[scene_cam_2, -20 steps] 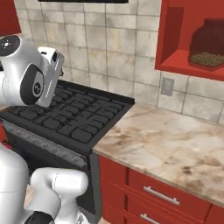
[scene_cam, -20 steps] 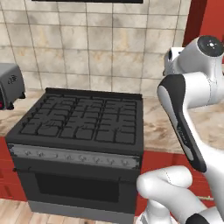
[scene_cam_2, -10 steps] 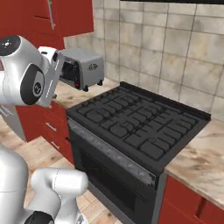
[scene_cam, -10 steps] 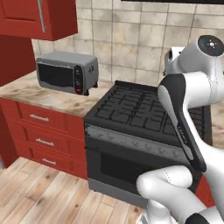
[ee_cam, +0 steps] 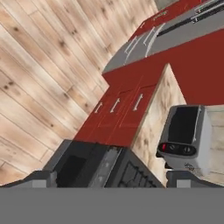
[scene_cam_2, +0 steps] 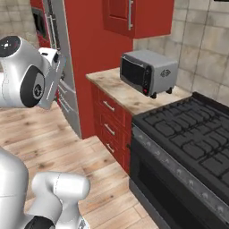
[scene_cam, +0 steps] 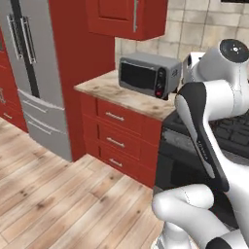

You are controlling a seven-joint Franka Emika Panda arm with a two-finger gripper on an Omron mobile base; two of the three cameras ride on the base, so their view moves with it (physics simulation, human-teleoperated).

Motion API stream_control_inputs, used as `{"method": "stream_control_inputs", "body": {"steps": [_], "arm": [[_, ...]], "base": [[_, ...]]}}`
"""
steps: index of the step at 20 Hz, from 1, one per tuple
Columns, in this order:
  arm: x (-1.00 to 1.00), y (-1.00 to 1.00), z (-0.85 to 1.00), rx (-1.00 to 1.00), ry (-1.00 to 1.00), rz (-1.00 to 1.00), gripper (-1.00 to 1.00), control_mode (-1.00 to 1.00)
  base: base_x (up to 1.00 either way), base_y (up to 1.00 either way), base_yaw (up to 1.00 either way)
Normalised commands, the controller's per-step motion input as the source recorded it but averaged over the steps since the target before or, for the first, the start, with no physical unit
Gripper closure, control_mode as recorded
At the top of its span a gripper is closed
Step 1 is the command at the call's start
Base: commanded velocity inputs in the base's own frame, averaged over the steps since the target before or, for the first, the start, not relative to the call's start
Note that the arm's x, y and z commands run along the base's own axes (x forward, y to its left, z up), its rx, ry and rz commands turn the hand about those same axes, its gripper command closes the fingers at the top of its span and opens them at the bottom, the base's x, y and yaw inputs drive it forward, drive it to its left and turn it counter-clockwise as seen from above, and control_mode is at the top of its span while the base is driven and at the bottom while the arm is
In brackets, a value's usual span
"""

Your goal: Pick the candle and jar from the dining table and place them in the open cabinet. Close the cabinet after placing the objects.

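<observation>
Your gripper [ee_cam: 107,179] hangs open and empty to one side of the toaster oven [ee_cam: 186,138]; a red cabinet [scene_cam: 127,17] hangs above that oven.

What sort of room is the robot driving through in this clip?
A home kitchen, rendered: a black gas stove stands beside a beige marble counter over red drawers, with a silver toaster oven on top and a tall steel refrigerator further along.
</observation>
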Motion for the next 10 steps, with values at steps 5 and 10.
{"method": "stream_control_inputs", "body": {"steps": [5,10], "arm": [[0.00,0.00,0.00,0.00,0.00,0.00,-1.00,1.00],[0.00,0.00,0.00,0.00,0.00,0.00,-1.00,1.00]], "base": [[0.01,0.72,0.51],[0.29,0.50,0.53]]}}
